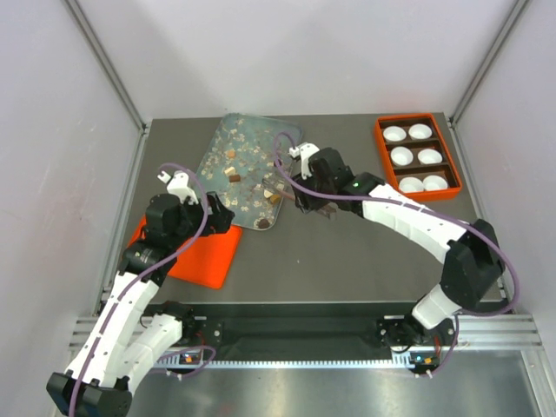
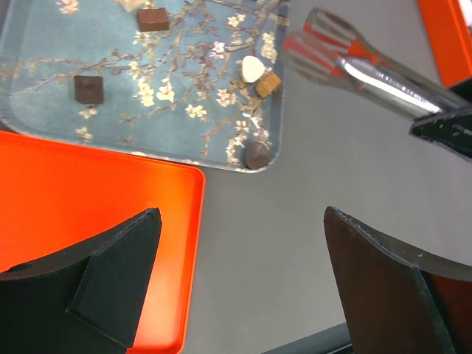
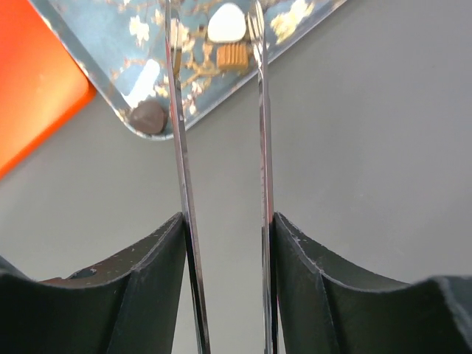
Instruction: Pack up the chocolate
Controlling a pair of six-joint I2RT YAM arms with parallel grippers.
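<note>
Looking down from above, a blue flowered tray (image 1: 261,139) lies toward the far left of the grey table (image 1: 347,261), with the chocolate (image 1: 233,175) scattered over it as small brown and tan lumps. At the far right stands an orange box (image 1: 383,149) holding six white paper cups (image 1: 402,156), well apart from the tray. A flat orange lid (image 1: 213,256) lies at the near left, just beside the tray's near corner. The left gripper (image 1: 228,219) hangs over the lid's far edge. The right gripper (image 1: 306,198) reaches in over the tray's right edge.

From the left wrist, its two dark fingers (image 2: 110,280) stand wide apart with nothing between them, above the orange lid and bare table. Beyond them a round dark chocolate (image 2: 257,155) sits in the tray's near corner. A tan ridged chocolate (image 2: 268,82) and a white heart-shaped piece (image 2: 253,68) lie touching farther along the right edge. Metal tongs (image 2: 369,70) come in from the right, their tips just beside those two.

From the right wrist, the fingers (image 3: 147,295) press on both blades of the tongs, holding them narrowed but not closed. The tan ridged chocolate lies between the blade tips, the white heart-shaped piece just beyond it. The round dark chocolate is left of the blades.
</note>
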